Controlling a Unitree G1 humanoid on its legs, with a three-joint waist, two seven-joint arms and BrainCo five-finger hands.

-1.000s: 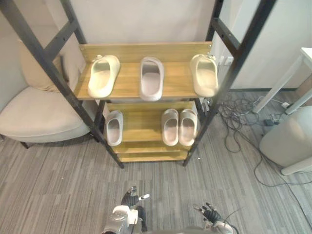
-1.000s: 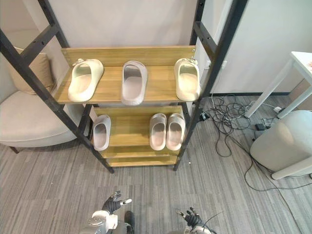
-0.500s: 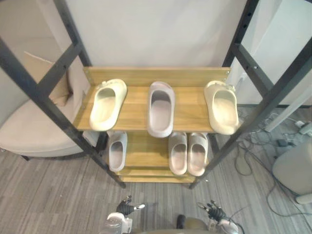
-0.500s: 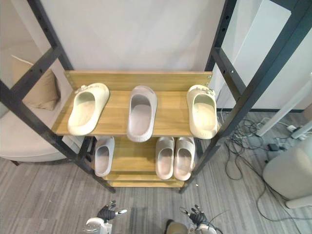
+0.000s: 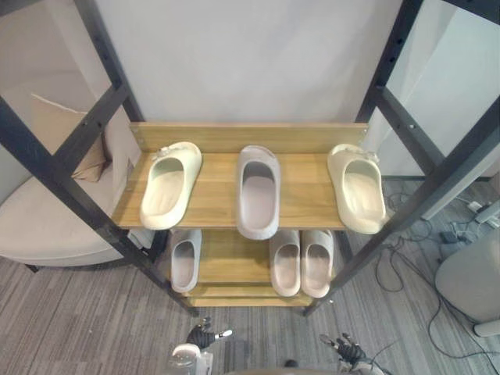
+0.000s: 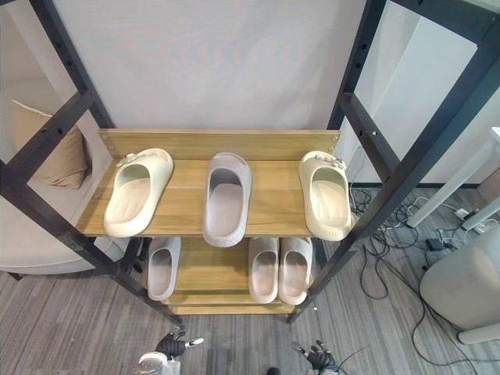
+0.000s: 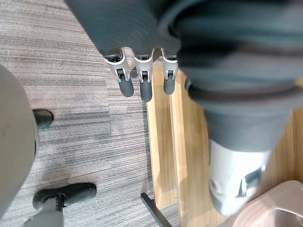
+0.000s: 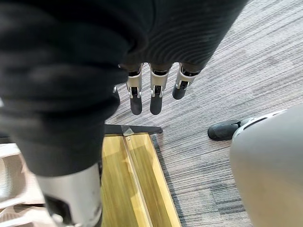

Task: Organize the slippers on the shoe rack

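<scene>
Left hand (image 5: 201, 337), right hand (image 5: 344, 348) at 6 o'clock, fingers straight, empty; open floor (image 5: 86, 312) up to rack (image 5: 215, 195) at 12

- Identify the shoe rack (image 5: 406, 211) by its black frame and light honey-wood shelves (image 5: 305, 191).
- You will find the left slipper (image 5: 169, 185) and right slipper (image 5: 357, 187) in cream, and the middle slipper (image 5: 258, 191) in pale pinkish grey.
- Read the lower-shelf slippers (image 5: 286, 262) as the same pale pinkish grey.
- Expect the floor (image 5: 78, 328) grey with fine darker streaks.
- Note the beige armchair (image 5: 39, 226).
- Recognise the left hand (image 7: 141, 71) and right hand (image 8: 154, 90) by silver fingers with dark tips.
</scene>
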